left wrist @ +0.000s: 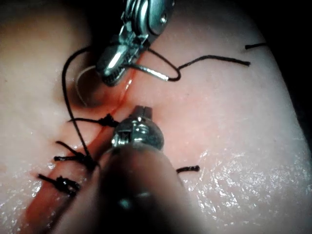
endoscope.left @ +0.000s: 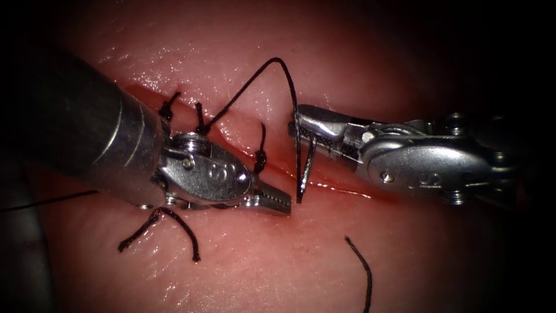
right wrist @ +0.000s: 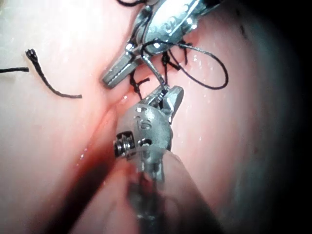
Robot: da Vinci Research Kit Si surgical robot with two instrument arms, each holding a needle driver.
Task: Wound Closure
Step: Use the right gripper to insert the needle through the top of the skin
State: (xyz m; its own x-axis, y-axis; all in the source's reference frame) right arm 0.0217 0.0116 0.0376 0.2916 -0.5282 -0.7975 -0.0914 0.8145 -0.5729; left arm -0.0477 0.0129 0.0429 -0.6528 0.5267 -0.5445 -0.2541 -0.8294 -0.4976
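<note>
Stitches (endoscope.left: 200, 124) already knot the cut's left stretch while its right end gapes unsewn, as the right tool (endoscope.left: 301, 124) clamps the needle (endoscope.left: 300, 168) near its middle, tip at the cut, beside the left tool (endoscope.left: 275, 200), closed and empty

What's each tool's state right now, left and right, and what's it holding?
Left tool: jaws shut, holding nothing, tip beside the cut.
Right tool: jaws shut on the needle near its middle; needle tip at the cut in the tissue.
</note>
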